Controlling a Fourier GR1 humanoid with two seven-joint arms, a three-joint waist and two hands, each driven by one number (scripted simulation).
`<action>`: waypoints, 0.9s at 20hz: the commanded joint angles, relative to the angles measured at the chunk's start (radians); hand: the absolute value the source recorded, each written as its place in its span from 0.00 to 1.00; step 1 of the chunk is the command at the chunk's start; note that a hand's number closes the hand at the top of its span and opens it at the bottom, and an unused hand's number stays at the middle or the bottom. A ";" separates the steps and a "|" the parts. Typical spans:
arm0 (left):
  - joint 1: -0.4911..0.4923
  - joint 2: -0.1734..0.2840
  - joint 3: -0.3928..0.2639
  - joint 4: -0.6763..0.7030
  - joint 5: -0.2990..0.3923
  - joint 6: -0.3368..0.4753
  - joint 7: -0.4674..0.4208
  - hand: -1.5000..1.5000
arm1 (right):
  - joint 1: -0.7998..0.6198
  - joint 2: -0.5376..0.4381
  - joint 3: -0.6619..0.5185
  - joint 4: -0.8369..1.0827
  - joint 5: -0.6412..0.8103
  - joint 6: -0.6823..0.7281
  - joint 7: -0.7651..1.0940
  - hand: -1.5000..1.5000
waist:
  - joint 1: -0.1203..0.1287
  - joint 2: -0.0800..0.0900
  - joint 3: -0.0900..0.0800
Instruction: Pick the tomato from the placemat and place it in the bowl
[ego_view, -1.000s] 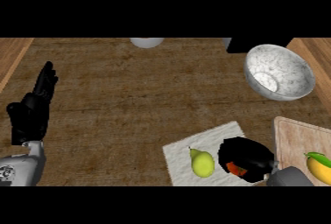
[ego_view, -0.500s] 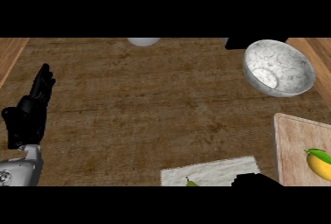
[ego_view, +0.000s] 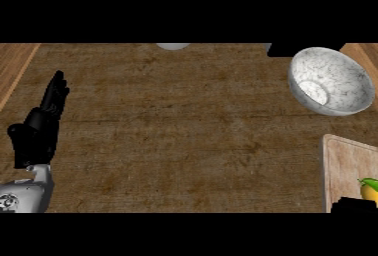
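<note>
At bottom right edge, only a dark sliver of my right hand (ego_view: 353, 205) shows; can't tell its state. Tomato and placemat out of view. Bowl (ego_view: 331, 81) lies up-right, nearer that hand. Left hand (ego_view: 38, 131) rests open, far left.
</note>
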 joint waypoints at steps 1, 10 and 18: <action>-0.054 -0.015 -0.012 0.040 -0.015 -0.002 -0.003 0.50 | -0.104 0.024 -0.132 -0.037 -0.175 0.063 0.194 1.00 | 0.026 0.007 0.001; -0.076 -0.018 -0.002 0.050 -0.011 -0.030 0.005 0.50 | -0.521 -0.026 -0.304 0.460 -0.284 0.027 0.198 1.00 | 0.042 0.009 0.003; -0.078 -0.008 0.005 0.040 -0.002 -0.064 -0.002 0.50 | -0.854 -0.086 -0.312 0.947 -0.113 -0.130 0.009 1.00 | 0.063 0.014 0.004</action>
